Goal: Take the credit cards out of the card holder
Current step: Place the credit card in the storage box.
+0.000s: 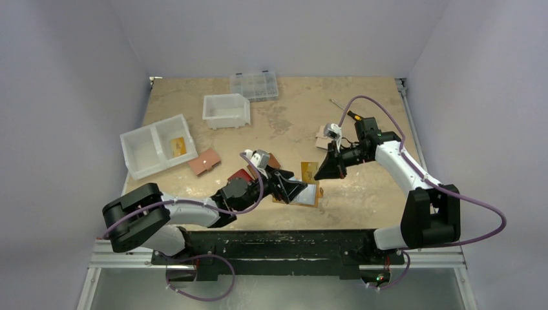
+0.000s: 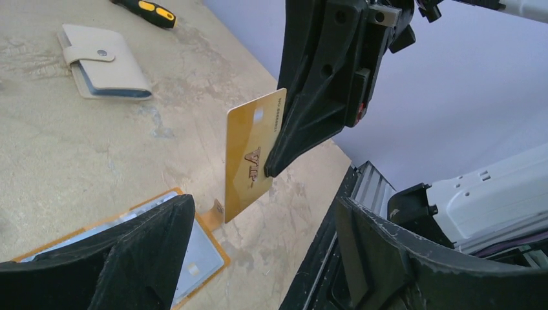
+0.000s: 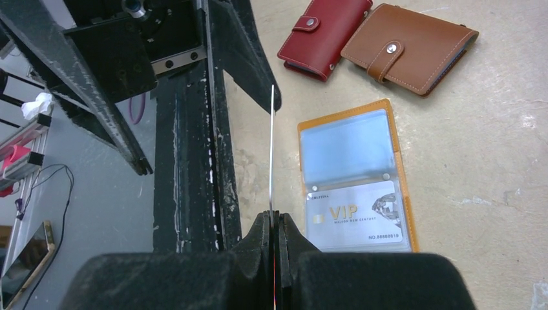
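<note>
Soft even overhead light, faint shadows, top view sharp, wrist views blurred (foreground only).

The right jaws pinch a gold card (image 1: 309, 171) beside the open card holder (image 1: 312, 196).

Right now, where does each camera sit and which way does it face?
Top external: above and behind the bases, looking down on the table; left arm and right arm show whole.
Left wrist: on the left arm, facing the right end effector pinching a gold card; its own left end effector, open, frames the bottom.
Right wrist: on the right arm, facing down at the open card holder; its shut fingers grip the card edge-on.
Shared: both wrist views show the gold card and card holder.
</note>
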Tool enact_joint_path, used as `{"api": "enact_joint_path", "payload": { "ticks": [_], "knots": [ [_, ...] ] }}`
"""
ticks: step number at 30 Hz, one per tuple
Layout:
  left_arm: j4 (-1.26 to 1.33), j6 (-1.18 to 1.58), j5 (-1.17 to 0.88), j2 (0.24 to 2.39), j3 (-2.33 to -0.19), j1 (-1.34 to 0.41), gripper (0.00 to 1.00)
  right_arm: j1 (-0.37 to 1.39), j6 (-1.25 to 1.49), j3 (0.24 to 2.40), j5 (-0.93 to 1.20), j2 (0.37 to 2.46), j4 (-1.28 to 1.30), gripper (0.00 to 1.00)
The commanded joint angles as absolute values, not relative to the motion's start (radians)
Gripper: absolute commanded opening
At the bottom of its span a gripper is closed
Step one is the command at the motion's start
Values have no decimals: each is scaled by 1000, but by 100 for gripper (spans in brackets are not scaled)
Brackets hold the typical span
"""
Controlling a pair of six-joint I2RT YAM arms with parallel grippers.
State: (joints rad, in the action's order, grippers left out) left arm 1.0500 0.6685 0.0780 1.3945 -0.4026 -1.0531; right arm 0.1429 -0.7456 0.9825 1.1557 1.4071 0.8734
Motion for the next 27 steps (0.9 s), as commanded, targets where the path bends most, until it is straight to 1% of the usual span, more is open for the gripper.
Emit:
{"api": "enact_joint_path", "payload": {
  "ticks": [1,5,10,11,13,17,21,23,25,27],
  "knots": [
    [1167,682,38,1441,-437,-1029,84,138,-787,1025,1198,1413,901,0],
    [1227,719,13,1497,-442,-1013,83,138,-796,1025,1201,1414,909,0],
    [1315,759,-46,1572,-462,-1002,74,138,-806,1028,1204,1414,918,0],
    [1337,765,-60,1589,-464,-1000,71,138,-810,1028,1206,1414,921,0],
    [1362,781,-85,1617,-475,-994,61,138,-814,1029,1207,1414,925,0],
    [1381,804,-136,1660,-502,-985,46,138,-816,1029,1207,1415,928,0],
    [1393,813,-146,1679,-509,-982,38,138,-821,1031,1209,1416,932,0],
    [1396,814,-148,1684,-511,-981,28,138,-823,1031,1209,1415,934,0],
    [1402,816,-152,1691,-510,-979,14,137,-824,1031,1209,1415,934,0],
    [1412,817,-157,1695,-507,-977,6,138,-825,1031,1209,1414,934,0]
  ]
}}
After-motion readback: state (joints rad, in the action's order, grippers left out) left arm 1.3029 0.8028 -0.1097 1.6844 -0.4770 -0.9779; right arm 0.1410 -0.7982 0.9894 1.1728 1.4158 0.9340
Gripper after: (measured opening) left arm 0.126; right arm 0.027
